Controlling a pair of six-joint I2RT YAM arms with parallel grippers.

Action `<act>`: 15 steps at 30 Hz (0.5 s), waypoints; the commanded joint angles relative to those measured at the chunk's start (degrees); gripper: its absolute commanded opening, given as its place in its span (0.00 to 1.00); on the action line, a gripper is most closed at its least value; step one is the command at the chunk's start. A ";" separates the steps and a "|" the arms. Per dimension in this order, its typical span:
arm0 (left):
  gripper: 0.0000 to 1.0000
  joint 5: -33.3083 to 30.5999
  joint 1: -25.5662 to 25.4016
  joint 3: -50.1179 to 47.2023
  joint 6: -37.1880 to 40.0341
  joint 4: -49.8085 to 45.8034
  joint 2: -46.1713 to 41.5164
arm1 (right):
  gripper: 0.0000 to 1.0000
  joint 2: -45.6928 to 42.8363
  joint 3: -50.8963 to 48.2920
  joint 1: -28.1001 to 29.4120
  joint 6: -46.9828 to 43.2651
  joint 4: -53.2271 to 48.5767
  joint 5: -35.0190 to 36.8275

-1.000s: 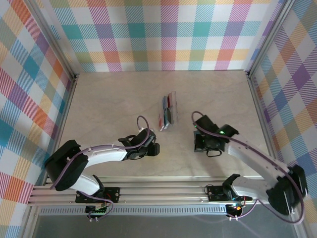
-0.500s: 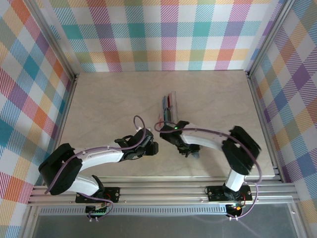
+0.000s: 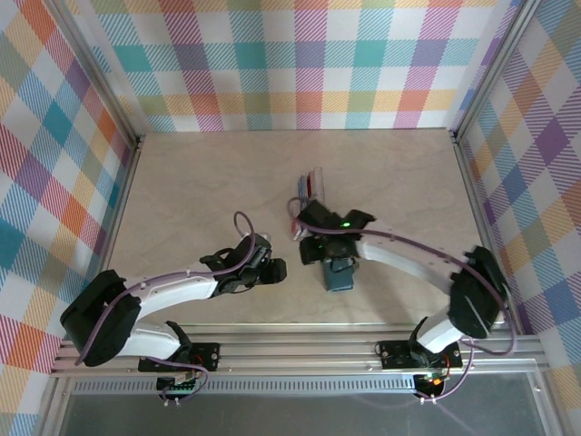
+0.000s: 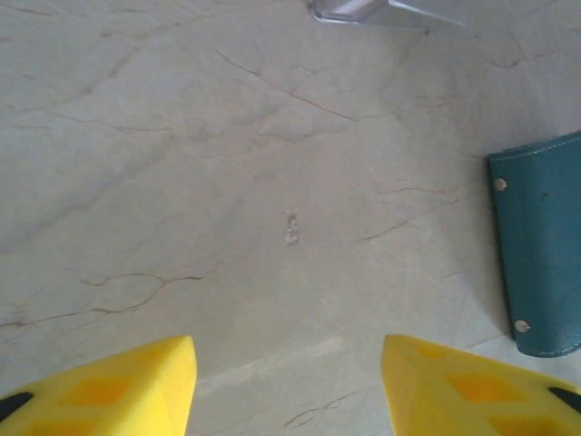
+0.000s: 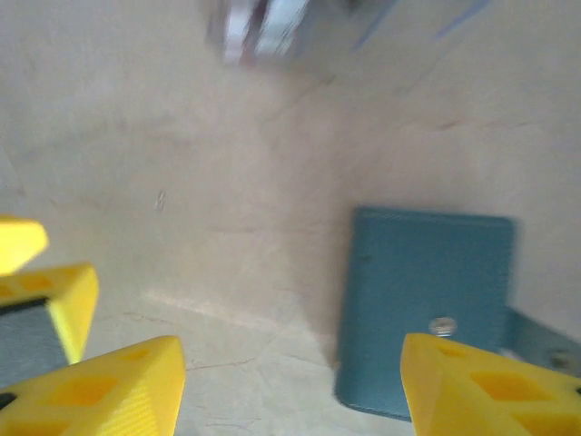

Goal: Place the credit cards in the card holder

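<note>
The card holder (image 3: 339, 278) is a dark teal pouch lying flat on the table, seen too in the right wrist view (image 5: 422, 300) and at the right edge of the left wrist view (image 4: 542, 245). My right gripper (image 3: 331, 259) hovers over its left edge, open (image 5: 290, 391), nothing between the yellow fingers. The credit cards (image 3: 312, 186) lie in a stack farther back, blurred in the right wrist view (image 5: 259, 27). My left gripper (image 3: 270, 271) is open (image 4: 289, 386) over bare table, left of the holder.
The marble-patterned table (image 3: 200, 191) is walled by plaid panels on three sides, with an aluminium rail (image 3: 290, 350) along the near edge. The left gripper's yellow fingers (image 5: 41, 291) show at the left of the right wrist view, close to the right gripper.
The right arm swung left from the right side toward the table's middle and opened its jaws; the card holder now lies on the table under it. The left gripper opened wider.
</note>
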 commanded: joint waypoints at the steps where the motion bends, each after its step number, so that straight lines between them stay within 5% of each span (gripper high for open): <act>1: 0.62 3.09 -2.39 3.82 2.90 2.99 2.69 | 0.60 -4.70 -6.96 -5.52 -1.86 -2.03 -1.34; 7: 0.67 7.23 -4.66 11.59 5.52 5.05 11.74 | 0.51 -12.92 -17.23 -12.42 -2.48 3.82 -9.23; 15: 0.66 7.68 -7.18 20.25 7.41 3.13 23.10 | 0.38 -12.25 -22.02 -16.99 -3.27 7.78 -13.41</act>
